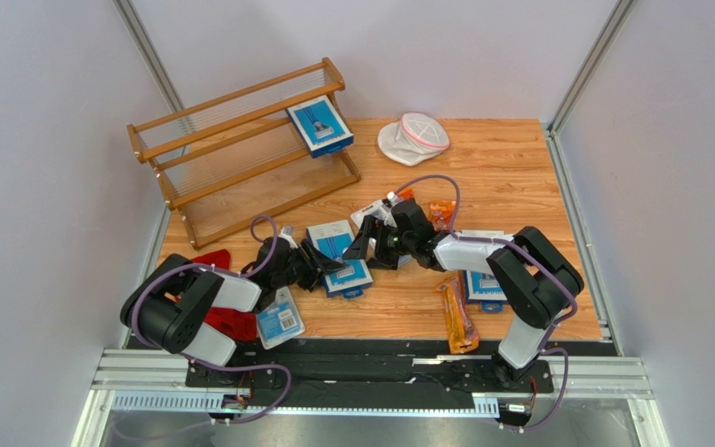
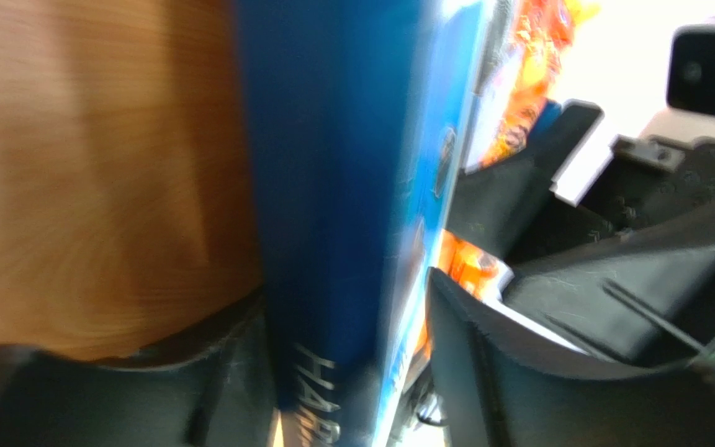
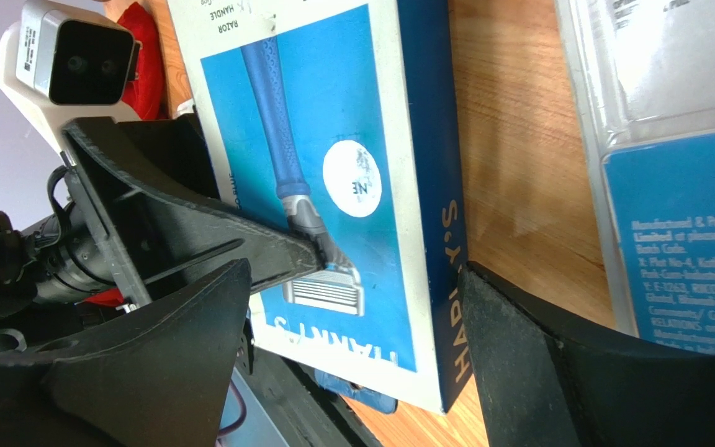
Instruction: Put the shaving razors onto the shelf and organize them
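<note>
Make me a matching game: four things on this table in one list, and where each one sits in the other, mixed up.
Things
1. white cap
2. red cloth
3. orange bag
4. Harry's box

Places
A. near edge of the table, beside the right arm
B. lying face up in the left jaws
C. far side of the table, right of the shelf
D. under the left arm

Pairs: 1-C, 2-D, 3-A, 4-B
</note>
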